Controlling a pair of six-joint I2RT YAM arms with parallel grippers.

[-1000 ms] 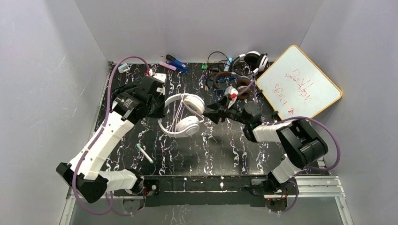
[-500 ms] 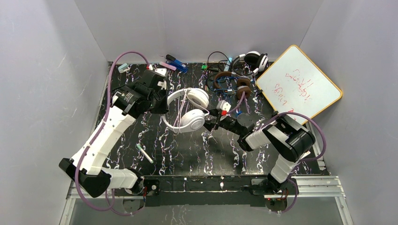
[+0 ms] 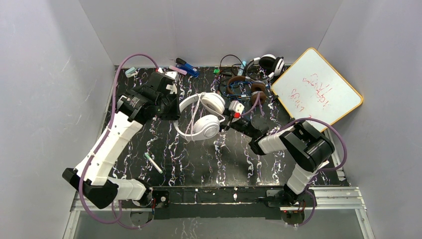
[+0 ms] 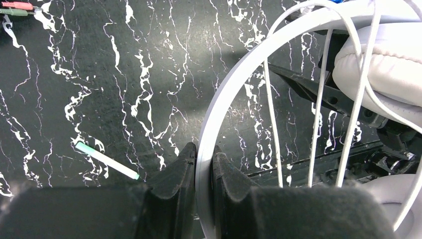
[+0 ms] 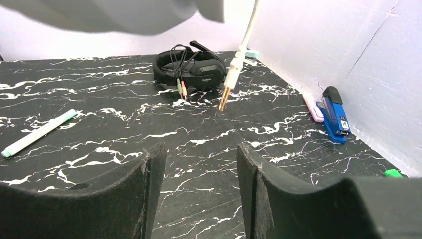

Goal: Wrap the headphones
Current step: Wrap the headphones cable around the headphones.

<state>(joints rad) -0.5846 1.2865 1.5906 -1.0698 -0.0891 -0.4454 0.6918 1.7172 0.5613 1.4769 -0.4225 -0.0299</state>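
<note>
The white headphones (image 3: 201,117) hang above the table's middle, with their thin white cord (image 4: 318,114) wound in several strands across the headband (image 4: 224,104). My left gripper (image 4: 204,159) is shut on the headband, also seen in the top view (image 3: 174,110). My right gripper (image 5: 199,164) is open and empty, low beside the lower ear cup (image 3: 209,128). The cord's gold plug (image 5: 230,82) dangles ahead of it. A black headset (image 5: 191,69) lies beyond on the table. The brown-cupped headset (image 3: 246,88) lies at the back.
A white whiteboard (image 3: 316,92) leans at the back right, with a black-and-white headset (image 3: 268,62) beside it. A blue stapler (image 3: 188,67) and a pink item (image 5: 312,107) lie by the back wall. A marker (image 3: 154,163) lies front left.
My left gripper has carried the white headphones a little to the right. My right arm has moved a little and its gripper still sits close beside the lower ear cup.
</note>
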